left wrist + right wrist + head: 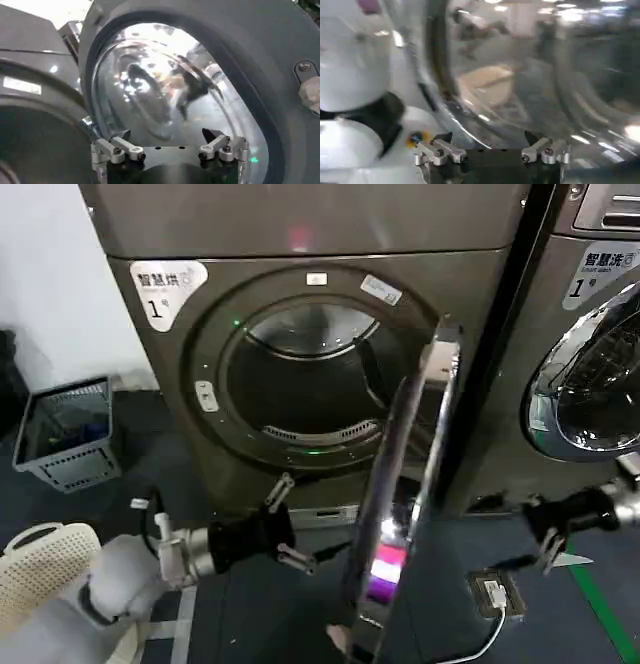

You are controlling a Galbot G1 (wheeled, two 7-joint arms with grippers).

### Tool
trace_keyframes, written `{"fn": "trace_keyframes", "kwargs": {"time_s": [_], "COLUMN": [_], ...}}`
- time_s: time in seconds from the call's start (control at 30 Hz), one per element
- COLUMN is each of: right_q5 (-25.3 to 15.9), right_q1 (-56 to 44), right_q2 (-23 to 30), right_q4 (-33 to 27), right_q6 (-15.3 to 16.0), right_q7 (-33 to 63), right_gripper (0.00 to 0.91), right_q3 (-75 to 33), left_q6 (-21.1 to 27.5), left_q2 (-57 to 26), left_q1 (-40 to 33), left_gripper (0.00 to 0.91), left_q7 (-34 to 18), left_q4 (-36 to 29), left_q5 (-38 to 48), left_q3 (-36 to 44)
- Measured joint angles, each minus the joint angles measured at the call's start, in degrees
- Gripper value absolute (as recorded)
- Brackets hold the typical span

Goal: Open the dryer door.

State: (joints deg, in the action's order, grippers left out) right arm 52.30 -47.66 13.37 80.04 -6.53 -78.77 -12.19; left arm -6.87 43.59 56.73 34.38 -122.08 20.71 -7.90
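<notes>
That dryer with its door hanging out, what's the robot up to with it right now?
The dryer door already stands swung well out from the dryer, edge-on to the head camera, so the round drum opening is exposed. The left end effector, fingers spread, sits low just to the left of the door's inner face, holding nothing. The right end effector is low on the right, in front of the neighbouring machine, also open and empty. A grey basket stands on the floor to the left.
</notes>
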Motion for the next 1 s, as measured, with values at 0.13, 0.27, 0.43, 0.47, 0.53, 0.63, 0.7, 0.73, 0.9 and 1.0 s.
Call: {"fn": "trace_keyframes", "kwargs": {"time_s": [0.13,0.27,0.43,0.47,0.53,0.63,0.7,0.73,0.9,1.0], "right_q5": [-0.81,-3.45,-6.49,-7.22,-8.74,-10.74,-12.54,-13.49,-17.26,-18.43], "right_q1": [-0.82,-2.62,-5.47,-6.35,-7.97,-9.95,-11.26,-12.04,-15.86,-18.77], "right_q2": [0.46,1.34,2.34,2.62,3.13,3.72,4.11,4.40,5.75,6.66], "right_q4": [-5.60,-11.16,-16.76,-18.02,-20.21,-23.36,-25.46,-26.55,-28.88,-28.93], "right_q6": [-3.24,-6.01,-7.01,-7.02,-7.11,-7.37,-7.65,-7.71,-7.05,-5.53], "right_q7": [5.47,13.53,21.64,23.34,25.95,28.66,31.09,32.55,39.62,43.22], "right_gripper": [0.907,0.907,0.907,0.907,0.907,0.907,0.907,0.907,0.907,0.907], "right_q3": [-1.11,-3.58,-8.45,-9.97,-12.91,-16.99,-19.75,-21.24,-27.55,-31.68], "left_q6": [0.08,0.24,0.50,0.56,0.60,0.65,0.67,0.70,0.71,0.71], "left_q2": [1.43,3.12,5.08,5.38,6.13,7.08,7.64,7.99,9.93,11.75], "left_q1": [-1.04,-2.28,-4.34,-4.80,-5.92,-7.46,-8.30,-8.77,-11.45,-13.40], "left_gripper": [0.907,0.907,0.907,0.907,0.907,0.907,0.907,0.907,0.907,0.907], "left_q7": [-0.03,-0.15,-0.56,-0.71,-0.91,-1.16,-1.24,-1.30,-1.97,-2.61], "left_q4": [0.09,0.38,1.31,1.48,1.91,2.57,3.04,3.36,5.40,7.06], "left_q5": [-0.82,-1.35,-1.67,-1.67,-1.67,-1.74,-1.79,-1.81,-2.50,-3.23], "left_q3": [1.63,4.15,7.17,7.72,9.00,10.65,11.61,12.08,14.74,16.55]}}
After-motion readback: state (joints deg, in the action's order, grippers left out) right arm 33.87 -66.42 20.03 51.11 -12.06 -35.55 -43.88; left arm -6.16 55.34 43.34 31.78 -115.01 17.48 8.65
